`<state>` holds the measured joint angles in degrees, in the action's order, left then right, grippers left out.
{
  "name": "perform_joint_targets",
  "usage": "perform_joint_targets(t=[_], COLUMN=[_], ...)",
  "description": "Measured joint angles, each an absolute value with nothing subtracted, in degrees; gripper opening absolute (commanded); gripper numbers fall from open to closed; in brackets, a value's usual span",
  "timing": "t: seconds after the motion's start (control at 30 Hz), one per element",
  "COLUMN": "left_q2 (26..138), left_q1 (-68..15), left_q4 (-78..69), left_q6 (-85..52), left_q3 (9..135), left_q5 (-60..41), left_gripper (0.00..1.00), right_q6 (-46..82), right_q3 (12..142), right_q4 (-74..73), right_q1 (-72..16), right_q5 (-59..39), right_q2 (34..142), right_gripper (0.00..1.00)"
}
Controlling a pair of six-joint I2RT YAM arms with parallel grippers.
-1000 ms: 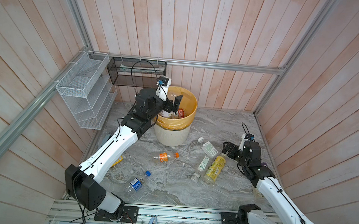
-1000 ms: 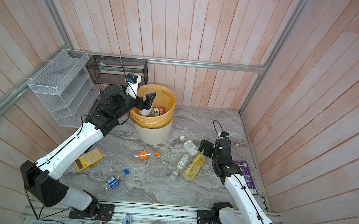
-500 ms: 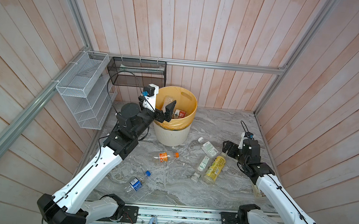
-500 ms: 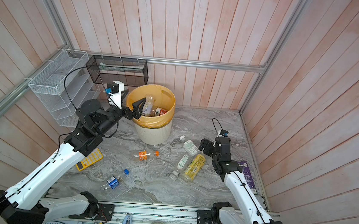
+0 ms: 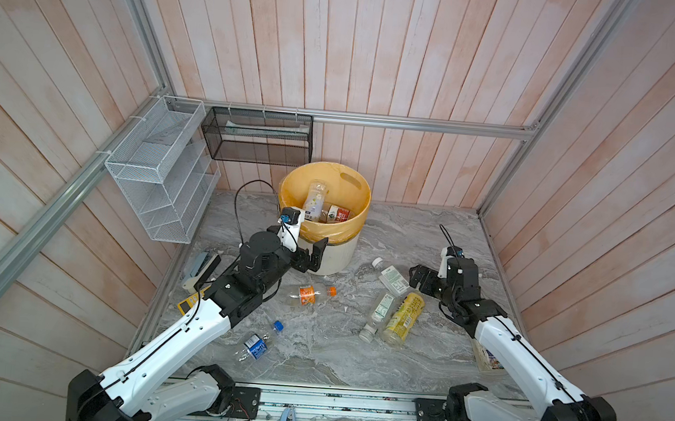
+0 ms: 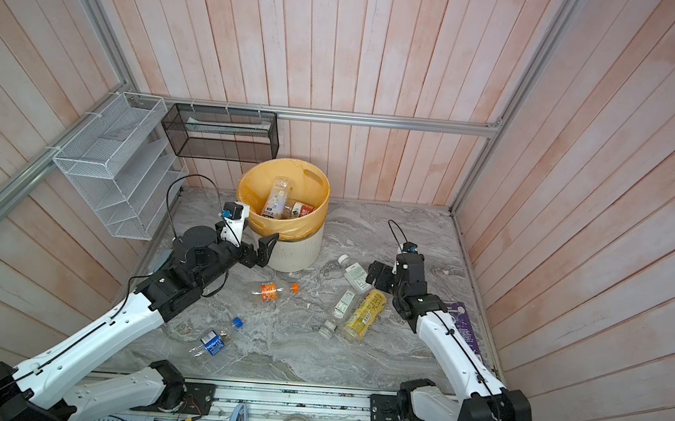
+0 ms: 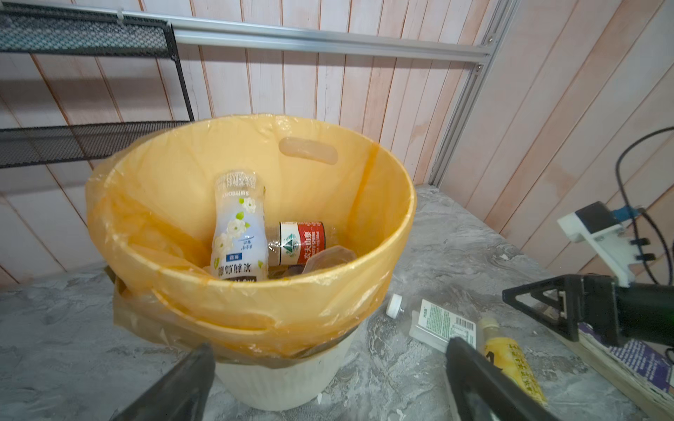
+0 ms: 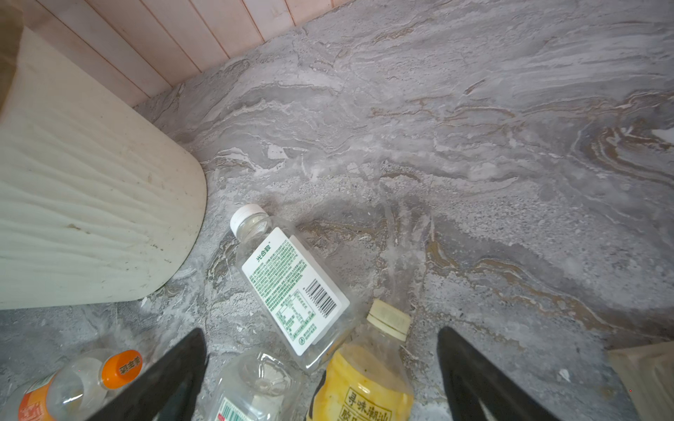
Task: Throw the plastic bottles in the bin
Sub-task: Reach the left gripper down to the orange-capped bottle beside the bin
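L pincer [image 5: 310,256] spread wide, empty, by bin [image 5: 336,257]; R pincer [image 5: 419,279] spread, empty, near bottles [image 5: 394,279].

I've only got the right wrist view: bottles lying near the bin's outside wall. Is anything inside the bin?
Observer: Yes, at least two: a white-label bottle leaning on end and a red-label bottle lying beside it, inside the bin.
Operator: Where's the left claw?
Observer: The left claw is open and empty, just outside the bin's wall.
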<state>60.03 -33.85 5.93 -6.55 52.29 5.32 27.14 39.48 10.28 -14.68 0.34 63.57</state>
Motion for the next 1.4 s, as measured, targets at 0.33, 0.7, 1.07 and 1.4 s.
perform_joint_targets(t=[0.33, 0.7, 1.07, 1.4], left_q2=[63.9, 73.2, 81.0, 86.1], left_q1=[-34.7, -36.6, -38.3, -38.4], left_q4=[14.4, 21.0, 24.5, 24.4], left_q6=[-7.4, -5.8, -2.6, -1.0], left_q3=[44.8, 44.5, 46.9, 47.9], left_q5=[5.8, 5.7, 6.8, 7.8], left_gripper=[1.00, 0.97, 0.96, 0.89], right_q6=[29.6, 30.1, 30.0, 30.0], right_q3=[39.1, 38.9, 38.2, 37.3], right_q4=[10.8, 10.9, 10.9, 10.5], right_q1=[-14.9, -14.9, -14.9, -14.9], right_q5=[1.7, 2.8, 3.2, 3.4], right_q2=[64.4, 64.0, 64.0, 64.0], right_gripper=[0.99, 0.99, 0.99, 0.99])
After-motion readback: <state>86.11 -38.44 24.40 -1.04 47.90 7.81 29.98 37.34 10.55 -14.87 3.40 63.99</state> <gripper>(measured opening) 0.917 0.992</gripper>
